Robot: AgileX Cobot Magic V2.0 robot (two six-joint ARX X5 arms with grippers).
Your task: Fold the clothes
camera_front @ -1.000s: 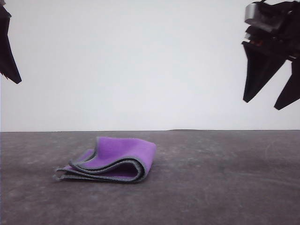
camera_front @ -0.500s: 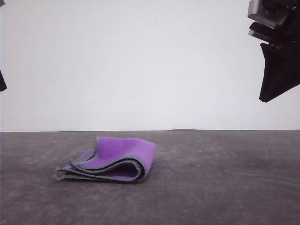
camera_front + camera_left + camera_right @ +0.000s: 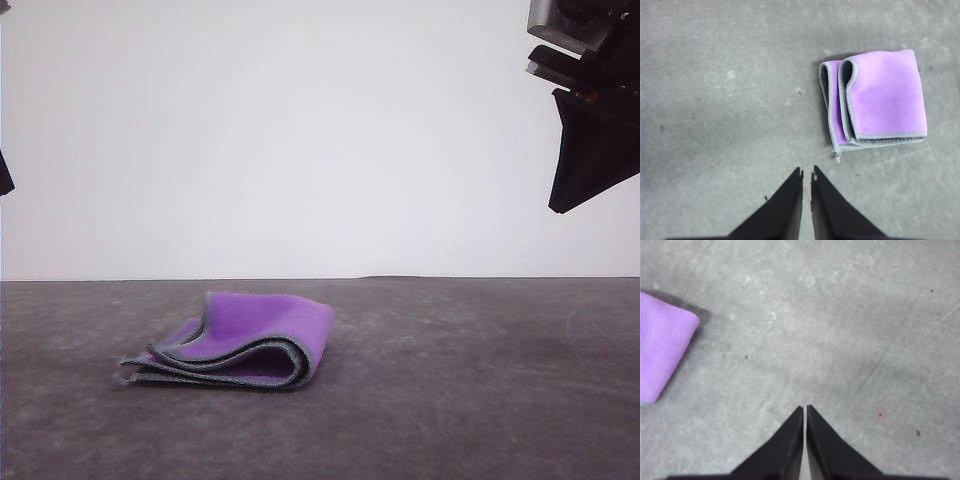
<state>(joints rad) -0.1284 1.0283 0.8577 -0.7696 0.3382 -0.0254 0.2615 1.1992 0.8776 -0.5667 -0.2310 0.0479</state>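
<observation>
In the front view, the folded purple cloth (image 3: pixel 235 342) is seen lying left of centre on the grey table (image 3: pixel 480 400) (grey edging outward), with the right gripper (image 3: pixel 590 150) raised at upper right.

In the left wrist view, the left gripper (image 3: pixel 806 174) is shown closed, empty, near the cloth (image 3: pixel 880 97).

In the right wrist view, the right gripper (image 3: pixel 804 408) is shown closed, empty; the cloth (image 3: pixel 662 350) sits at the left edge.
</observation>
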